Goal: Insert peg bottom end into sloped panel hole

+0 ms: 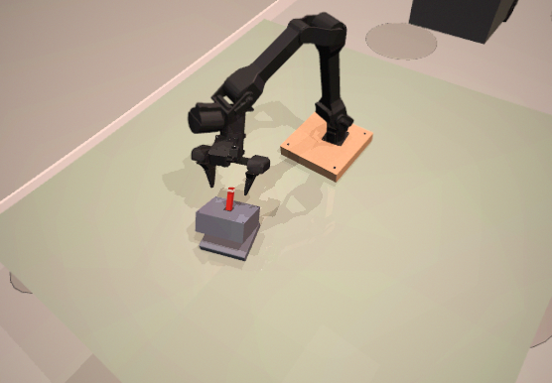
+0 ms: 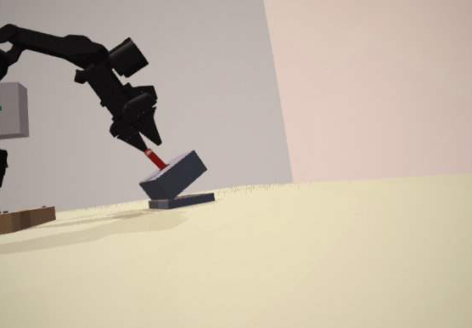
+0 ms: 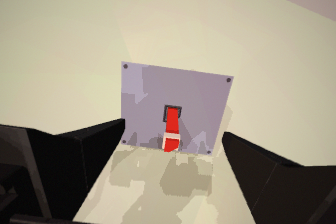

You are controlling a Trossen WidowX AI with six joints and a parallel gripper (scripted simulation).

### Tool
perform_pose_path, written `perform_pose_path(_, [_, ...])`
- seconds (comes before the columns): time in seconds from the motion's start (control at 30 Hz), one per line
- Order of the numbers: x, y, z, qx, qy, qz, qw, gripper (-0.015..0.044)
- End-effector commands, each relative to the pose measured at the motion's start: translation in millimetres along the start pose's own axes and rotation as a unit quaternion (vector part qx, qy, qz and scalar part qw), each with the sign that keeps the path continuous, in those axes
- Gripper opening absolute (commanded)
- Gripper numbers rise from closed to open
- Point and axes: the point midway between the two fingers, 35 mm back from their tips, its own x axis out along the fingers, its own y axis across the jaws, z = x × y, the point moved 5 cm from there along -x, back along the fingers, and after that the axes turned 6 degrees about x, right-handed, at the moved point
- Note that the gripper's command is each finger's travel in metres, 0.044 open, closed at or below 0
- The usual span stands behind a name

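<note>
A red peg (image 1: 229, 199) (image 2: 156, 160) (image 3: 172, 129) with a pale band near its top sticks out of the hole in the face of the grey sloped panel (image 1: 218, 224) (image 2: 182, 172) (image 3: 140, 95). Its lower end is inside the hole. My gripper (image 1: 229, 188) (image 2: 146, 146) (image 3: 174, 129) is open wide, just above and behind the peg's top end. The fingers stand apart on either side of the peg and do not touch it. Nothing is between them.
The panel rests on a flat grey foot plate (image 1: 230, 248) (image 2: 195, 199) on the green table (image 1: 417, 223). The arm's wooden base (image 1: 327, 145) (image 2: 13, 220) stands behind it. A dark box (image 1: 459, 17) is at the far back.
</note>
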Motion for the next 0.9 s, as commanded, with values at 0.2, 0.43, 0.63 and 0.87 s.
perform_pose_path(0.2, [-27,-2,2,0.0,0.0,0.0,1.0,0.044])
perform_pose_path(0.43, [-44,-1,2,0.001,0.002,0.0,1.0,0.044])
perform_pose_path(0.63, [-57,-1,1,0.002,0.003,0.0,1.0,0.044])
perform_pose_path(0.87, [-68,0,1,0.002,0.003,0.0,1.0,0.044])
